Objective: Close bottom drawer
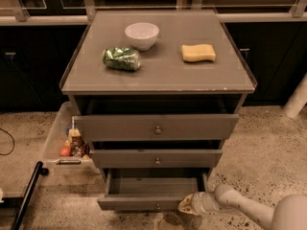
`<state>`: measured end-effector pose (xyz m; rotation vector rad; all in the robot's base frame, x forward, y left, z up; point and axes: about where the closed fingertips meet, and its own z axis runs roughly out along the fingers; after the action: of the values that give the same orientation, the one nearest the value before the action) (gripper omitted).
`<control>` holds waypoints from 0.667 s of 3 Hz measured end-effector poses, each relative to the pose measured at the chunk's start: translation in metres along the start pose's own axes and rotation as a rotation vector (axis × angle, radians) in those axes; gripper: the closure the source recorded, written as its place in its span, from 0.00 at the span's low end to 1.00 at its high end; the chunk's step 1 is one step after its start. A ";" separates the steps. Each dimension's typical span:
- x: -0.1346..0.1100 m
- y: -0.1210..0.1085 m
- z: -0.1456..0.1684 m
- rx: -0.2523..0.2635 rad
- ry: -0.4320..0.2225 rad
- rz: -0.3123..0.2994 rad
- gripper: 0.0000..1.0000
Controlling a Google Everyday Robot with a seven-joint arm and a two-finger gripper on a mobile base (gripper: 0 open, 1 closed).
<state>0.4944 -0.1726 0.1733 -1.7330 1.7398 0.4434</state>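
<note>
The bottom drawer (144, 202) is the slimmest grey-brown front of the cabinet, pulled out with its empty inside showing and a small round knob (158, 206) at centre. My gripper (187, 206) is at the right end of that drawer front, low near the floor, on the end of my white arm (240, 206) that comes in from the lower right. The middle drawer (156, 158) and the top drawer (156, 127) above stand slightly out.
On the cabinet top (225, 75) are a white bowl (142, 35), a green crumpled can (121, 59) and a yellow sponge (198, 52). A clear bin (53, 138) with small items stands at the cabinet's left. A black pole (26, 195) leans at lower left.
</note>
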 end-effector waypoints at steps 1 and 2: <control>0.004 -0.020 -0.008 0.053 0.005 0.003 0.38; 0.004 -0.018 -0.008 0.054 0.005 0.003 0.62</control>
<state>0.5110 -0.1822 0.1807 -1.6950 1.7422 0.3899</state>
